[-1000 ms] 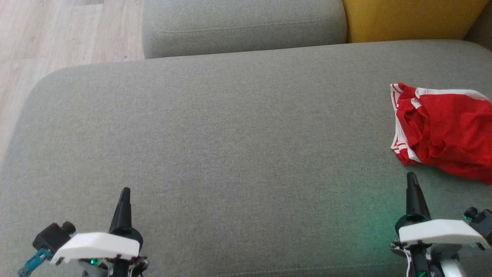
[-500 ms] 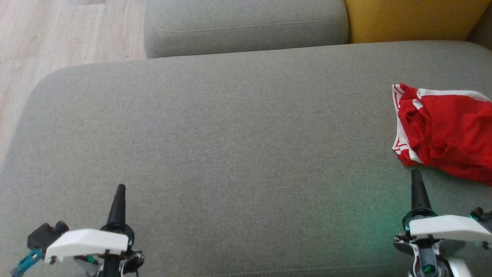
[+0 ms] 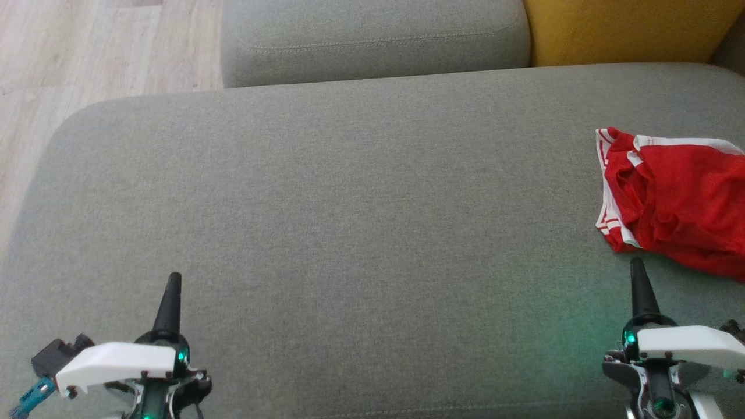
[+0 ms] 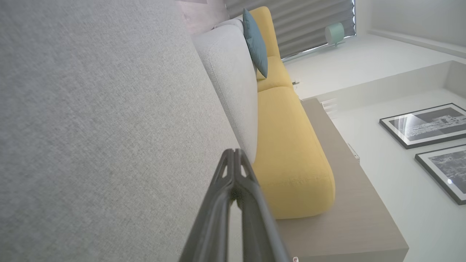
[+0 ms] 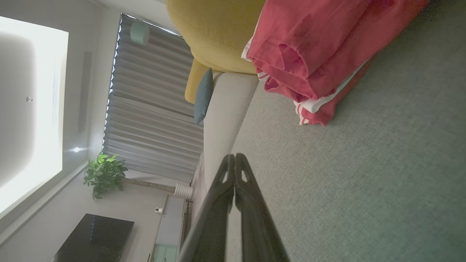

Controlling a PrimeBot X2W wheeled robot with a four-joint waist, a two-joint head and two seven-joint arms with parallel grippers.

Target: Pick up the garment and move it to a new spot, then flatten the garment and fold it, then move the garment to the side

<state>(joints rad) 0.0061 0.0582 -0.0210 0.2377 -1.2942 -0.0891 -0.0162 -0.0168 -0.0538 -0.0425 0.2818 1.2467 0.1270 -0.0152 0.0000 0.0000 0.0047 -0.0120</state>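
Nearest me, the grey seat (image 3: 349,203) spreads wide and flat between my two grippers, and its left corner rounds off toward the wooden floor (image 3: 87,52). My left gripper (image 3: 173,278) is over the seat's near left part, fingers pressed together, holding nothing. My right gripper (image 3: 638,265) is likewise pinched tight and empty-handed, its tip just beside the garment (image 3: 675,203), with a sliver of seat between them. The garment lies crumpled at the seat's right side, red with white stripes along one border, and runs past the head view's right edge. Beyond, the seat's far edge meets a grey back cushion (image 3: 372,41) and a yellow cushion (image 3: 623,29).
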